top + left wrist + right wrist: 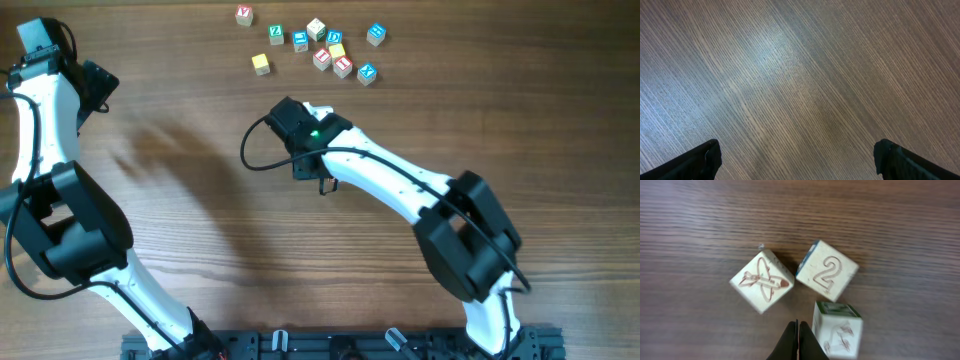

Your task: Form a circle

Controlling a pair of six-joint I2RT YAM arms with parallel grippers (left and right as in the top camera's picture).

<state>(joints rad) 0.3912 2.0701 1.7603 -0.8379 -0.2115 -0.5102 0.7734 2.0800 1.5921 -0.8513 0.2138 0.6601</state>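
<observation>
Circle point(336, 50), seemingly ragged, near closed right pincer point(797, 330)

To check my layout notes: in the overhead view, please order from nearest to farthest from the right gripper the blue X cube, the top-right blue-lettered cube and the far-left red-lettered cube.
1. Blue X cube, just up and right of the right gripper.
2. Blue-lettered cube, top right.
3. Red-lettered cube, far top left.
</observation>
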